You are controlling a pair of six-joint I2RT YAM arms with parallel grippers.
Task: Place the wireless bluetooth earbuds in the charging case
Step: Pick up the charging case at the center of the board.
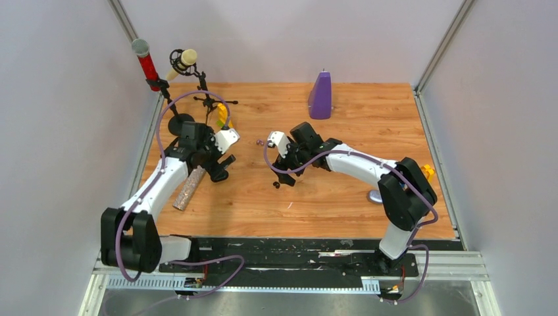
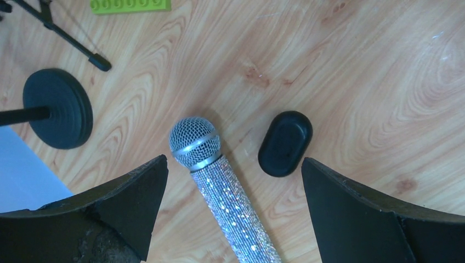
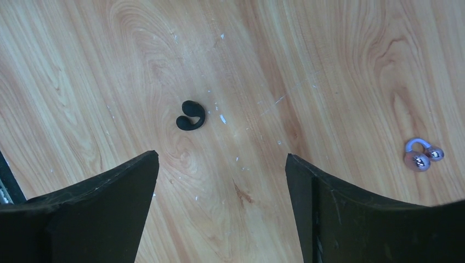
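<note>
Pale walls close in a wood-grain table (image 1: 368, 131), and your two arms work its left half. Your right gripper (image 3: 220, 158) hangs with its fingers spread wide and nothing between them. The black earbud (image 3: 190, 116) lies on the bare wood just ahead of that gap, a little toward the left finger in the right wrist view. It is a curled hook with no strong long axis, so by my reckoning a short reach forward matters more than wrist turn. The pale purple earbud (image 3: 422, 154) sits well off to the right, outside the right finger, with its two glossy balls facing the gripper. Nothing stands between your right gripper and either bud. Your left gripper (image 2: 234, 163) is also spread and empty, and it is the arm nearer the black charging case (image 2: 285, 143). The case lies flat just inside the right finger, its long axis tilted up and to the right, and it looks closed. Watch the glitter microphone (image 2: 219, 181): it lies between the left fingers, close beside the case, and would likely get pinched or nudged first. A round stand base (image 2: 57, 108) and a green block (image 2: 130, 5) sit farther off.
</note>
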